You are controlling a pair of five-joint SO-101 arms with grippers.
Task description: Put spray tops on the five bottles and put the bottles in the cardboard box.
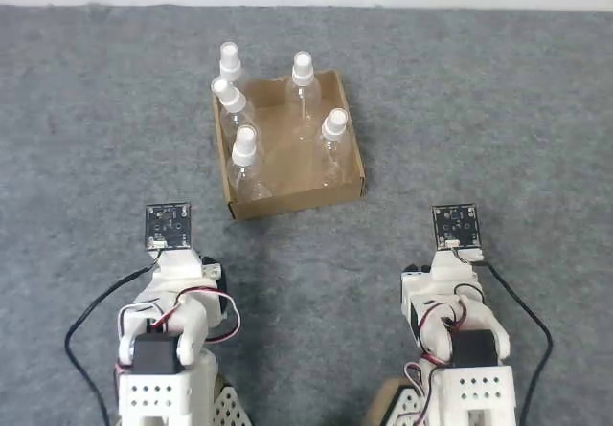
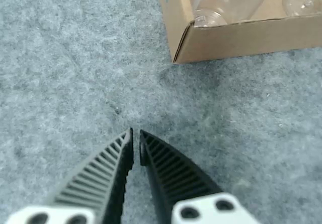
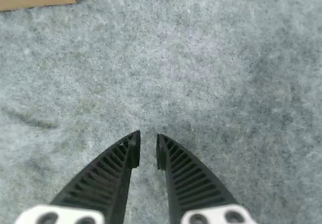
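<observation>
Your left gripper [image 2: 136, 133] sits by the near edge of the grey surface [image 1: 479, 110], left of centre, its jaws drawn together to a sliver with nothing between them. Ahead of it, midway across and toward the far edge, stands the cardboard box [image 1: 297, 196]. All five bottles [image 1: 245, 153] look to be upright inside it, each with its white spray top [image 1: 303, 64] on; the one in the far left corner pokes past the rim. If you handle one again, expect clear, thin plastic that seems empty: light, smooth, tall and quick to tip, with walls that will likely dent under a hard squeeze. Take it just beneath the spray collar, or low on the body with a gentle close. The box is probably light enough to slide if nudged. Your right gripper [image 3: 148, 136] rests near the same edge, right of centre, jaws almost closed and empty.
</observation>
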